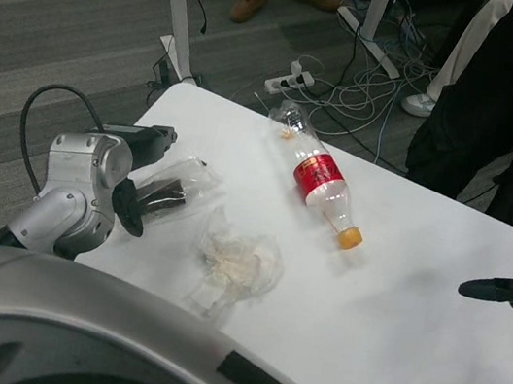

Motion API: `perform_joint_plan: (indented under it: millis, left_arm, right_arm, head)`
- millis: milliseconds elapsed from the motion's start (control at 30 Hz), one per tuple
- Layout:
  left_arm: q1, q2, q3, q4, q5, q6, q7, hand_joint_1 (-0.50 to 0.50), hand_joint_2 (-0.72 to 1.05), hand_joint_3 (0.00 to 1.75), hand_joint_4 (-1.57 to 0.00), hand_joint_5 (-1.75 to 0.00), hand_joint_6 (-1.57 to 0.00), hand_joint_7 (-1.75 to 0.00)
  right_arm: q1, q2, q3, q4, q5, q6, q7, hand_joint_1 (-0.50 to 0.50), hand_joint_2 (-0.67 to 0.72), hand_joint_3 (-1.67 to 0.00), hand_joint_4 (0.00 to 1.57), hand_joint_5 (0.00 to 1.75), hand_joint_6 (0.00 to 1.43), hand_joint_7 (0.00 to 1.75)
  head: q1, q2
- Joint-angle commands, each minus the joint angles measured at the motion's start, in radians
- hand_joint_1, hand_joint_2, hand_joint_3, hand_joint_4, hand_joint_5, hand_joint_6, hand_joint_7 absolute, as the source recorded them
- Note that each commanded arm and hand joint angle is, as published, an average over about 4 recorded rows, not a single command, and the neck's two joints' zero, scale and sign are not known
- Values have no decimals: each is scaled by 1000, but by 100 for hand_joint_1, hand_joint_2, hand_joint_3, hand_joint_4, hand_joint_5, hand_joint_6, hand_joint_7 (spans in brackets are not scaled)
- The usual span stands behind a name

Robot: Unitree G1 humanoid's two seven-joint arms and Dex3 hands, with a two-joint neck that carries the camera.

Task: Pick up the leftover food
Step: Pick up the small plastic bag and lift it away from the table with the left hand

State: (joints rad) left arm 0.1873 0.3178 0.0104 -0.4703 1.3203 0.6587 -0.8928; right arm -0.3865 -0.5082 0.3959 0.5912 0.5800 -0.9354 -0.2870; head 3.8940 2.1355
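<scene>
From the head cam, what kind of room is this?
Probably a lab or office workspace: grey carpet, a power strip with tangled cables on the floor, and white desk legs beyond the white table.

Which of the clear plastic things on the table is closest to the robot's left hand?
The clear bag with dark food, right against the left robot hand. The crumpled wrapper with pale food and the bottle lie farther right.

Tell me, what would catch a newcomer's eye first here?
Probably the clear plastic bottle with its red label and orange cap, lying on its side mid-table. Next, the robot's left hand at the table's left edge, closing on a clear bag of dark food, with a crumpled wrapper beside it.
</scene>
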Motion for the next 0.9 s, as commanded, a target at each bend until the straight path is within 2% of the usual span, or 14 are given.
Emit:
perform_joint_plan:
  millis: [33, 133, 633, 800, 900]
  left_arm:
    - [4, 5, -27, 7, 24, 1, -6, -50, 25, 0, 0, -154, 0, -14]
    - [-5, -12, -38, 36, 53, -4, -8, -50, 25, 0, 0, -154, 0, -14]
    - [-104, -93, 3, 348, 160, -96, -15, -50, 25, 0, 0, -154, 0, -14]
    - [-123, -125, 11, 424, 191, -114, -21, -49, 36, 0, 0, -141, 0, -14]
    - [-128, -130, 8, 473, 218, -128, -31, -49, 54, 0, 0, -126, 0, -14]
  right_arm:
    - [8, -9, 0, -6, 9, -3, 0, -42, 72, 0, 0, 0, 0, 0]
    - [8, -9, 1, -5, 9, -3, 0, -42, 72, 0, 0, 0, 0, 0]
    - [30, -3, -4, -18, 14, -3, 2, -42, 72, 0, 0, 0, 0, 0]
    - [42, 0, -10, -26, 14, -3, 3, -42, 72, 0, 0, 0, 0, 0]
    - [47, 0, -11, -30, 15, -3, 3, -42, 72, 0, 0, 0, 0, 0]
  head:
    - [4, 3]
    - [8, 7]
    - [-13, 23]
    - [-13, 23]
    - [-10, 24]
